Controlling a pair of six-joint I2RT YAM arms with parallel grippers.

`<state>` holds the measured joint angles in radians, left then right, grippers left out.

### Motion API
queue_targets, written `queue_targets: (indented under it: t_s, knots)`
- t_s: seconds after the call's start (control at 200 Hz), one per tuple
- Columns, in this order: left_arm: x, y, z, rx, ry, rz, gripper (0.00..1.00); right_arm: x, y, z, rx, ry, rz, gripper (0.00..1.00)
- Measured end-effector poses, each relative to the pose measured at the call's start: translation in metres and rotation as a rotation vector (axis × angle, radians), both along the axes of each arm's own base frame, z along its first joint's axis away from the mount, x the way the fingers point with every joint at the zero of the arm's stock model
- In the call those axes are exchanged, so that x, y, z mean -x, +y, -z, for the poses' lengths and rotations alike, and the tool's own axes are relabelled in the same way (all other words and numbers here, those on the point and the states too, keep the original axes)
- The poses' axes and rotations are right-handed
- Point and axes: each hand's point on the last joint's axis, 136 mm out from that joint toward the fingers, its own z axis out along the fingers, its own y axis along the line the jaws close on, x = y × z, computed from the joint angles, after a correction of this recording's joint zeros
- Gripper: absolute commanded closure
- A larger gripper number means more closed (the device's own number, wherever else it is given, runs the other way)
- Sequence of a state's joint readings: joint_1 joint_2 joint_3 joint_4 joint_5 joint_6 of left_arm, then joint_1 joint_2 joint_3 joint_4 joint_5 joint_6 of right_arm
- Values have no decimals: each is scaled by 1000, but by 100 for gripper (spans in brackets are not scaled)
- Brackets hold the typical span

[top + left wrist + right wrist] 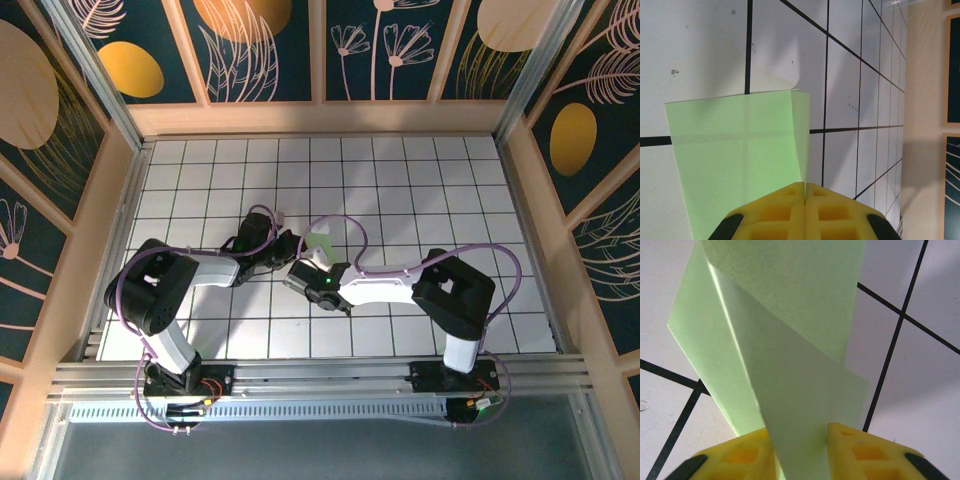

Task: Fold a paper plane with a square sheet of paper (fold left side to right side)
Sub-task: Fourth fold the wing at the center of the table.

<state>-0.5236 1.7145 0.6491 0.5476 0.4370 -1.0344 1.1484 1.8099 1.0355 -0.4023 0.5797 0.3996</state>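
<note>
Counter [440, 180]: white tiles with black grid lines, boxed in by wooden walls [320, 115] with dark floral panels.

Left arm [200, 270] and right arm [390, 290]: both are bent in toward the middle of the counter, and their wrists nearly meet there.

Sheet of paper [322, 241]: pale green, plain, partly folded. From the top camera a small patch of it is seen between the two wrists, near the counter's centre.
- In the left wrist view the sheet of paper [735, 160] is seen as a broad flap with a narrow strip turned along its right edge. Grid lines show through it faintly. A curled shadow is cast on the tile just beyond its far edge, so that part is held off the counter.
- In the right wrist view the sheet of paper [790, 315] is seen in overlapped layers, with a paler diagonal flap laid across a greener one.

Left end effector [805, 197]: the yellow fingers [775, 212] are pressed together, and the folded edge of the sheet is caught in the seam between them.

Right end effector [800, 452]: the yellow fingers [865, 452] are still open and closing on the paler flap, which hangs in the gap between them.
</note>
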Motion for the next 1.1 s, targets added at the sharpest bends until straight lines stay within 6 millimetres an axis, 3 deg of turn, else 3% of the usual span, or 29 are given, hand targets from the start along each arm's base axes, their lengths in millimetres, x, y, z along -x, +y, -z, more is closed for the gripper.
queue_targets:
  t_s: [0.28,0.395,0.766,0.931,1.101]
  knots:
    - [-2,6,-9,-8,-21,-35,55,2,0,3,6,5,0,99]
    - [-3,16,-26,-1,-63,-62,49,2,-1,5,15,8,0,100]
    - [2,85,-47,-49,-113,-198,41,7,-1,15,-25,72,-24,100]
    - [14,89,-44,-71,-109,-182,41,11,0,13,-186,191,-44,100]
    - [30,91,-27,-88,-71,-149,43,14,6,6,-379,316,-69,100]
